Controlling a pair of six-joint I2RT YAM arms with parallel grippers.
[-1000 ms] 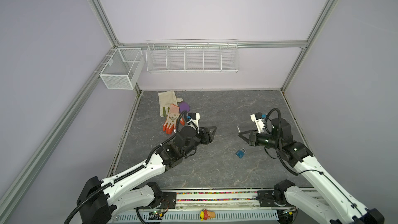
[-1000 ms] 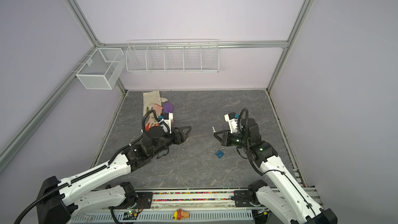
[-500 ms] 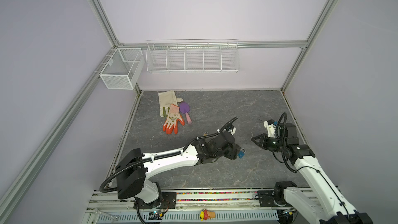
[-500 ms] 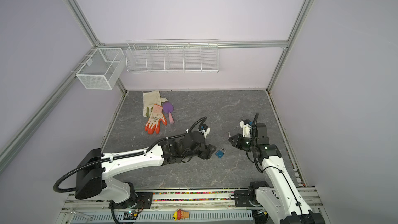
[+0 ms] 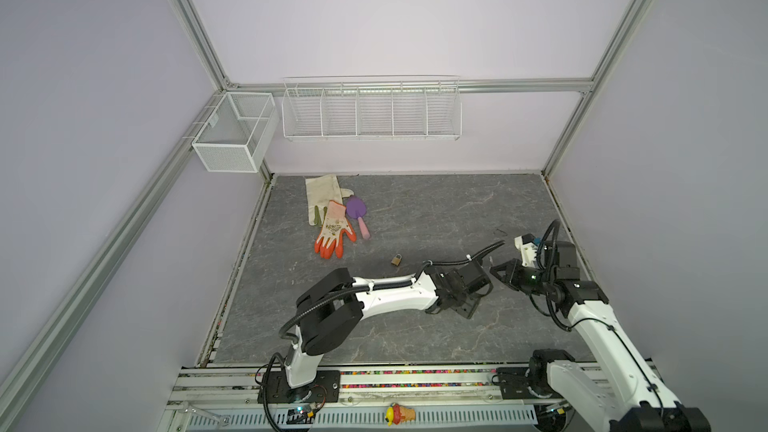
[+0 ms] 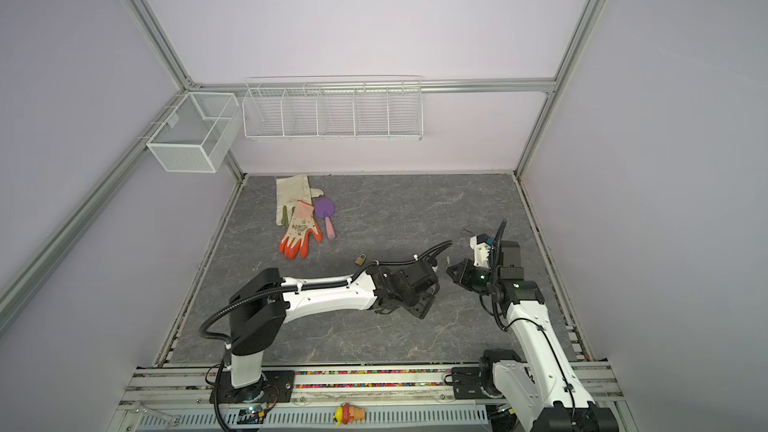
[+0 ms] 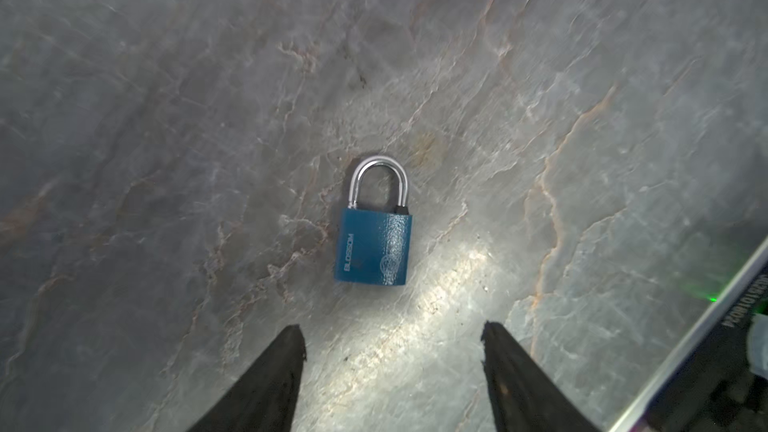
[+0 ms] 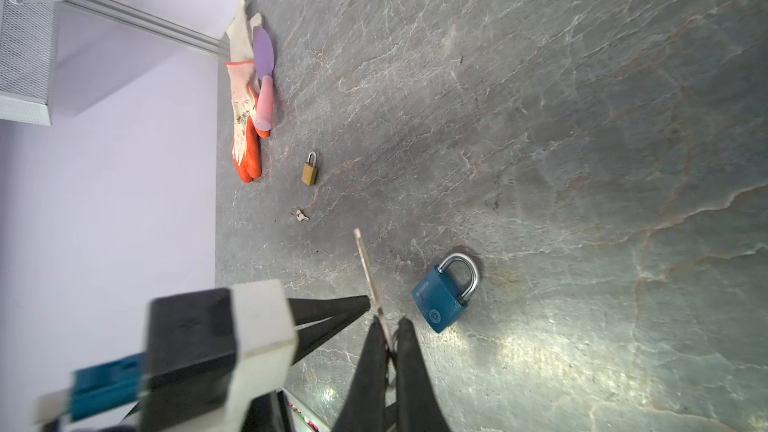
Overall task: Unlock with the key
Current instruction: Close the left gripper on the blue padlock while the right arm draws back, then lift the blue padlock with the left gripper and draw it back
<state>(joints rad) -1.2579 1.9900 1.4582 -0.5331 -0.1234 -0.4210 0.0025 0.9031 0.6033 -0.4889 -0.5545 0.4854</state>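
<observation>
A blue padlock lies flat on the grey slate tabletop with its steel shackle closed. My left gripper hovers over it, open, with the lock just ahead of its empty fingertips. In both top views that gripper hides the lock. My right gripper is shut on a silver key, whose blade sticks out past the fingertips. The key's tip is a short way from the blue padlock, off its body's side. In both top views the right gripper faces the left wrist.
A small brass padlock lies behind the left arm, and a small bunch of keys lies near it. Two gloves and a purple trowel lie at the back left. Wire baskets hang on the back wall.
The left arm swung right across the table and came down over the blue padlock, now hiding it from above. The right gripper drew back to the right with the key.
</observation>
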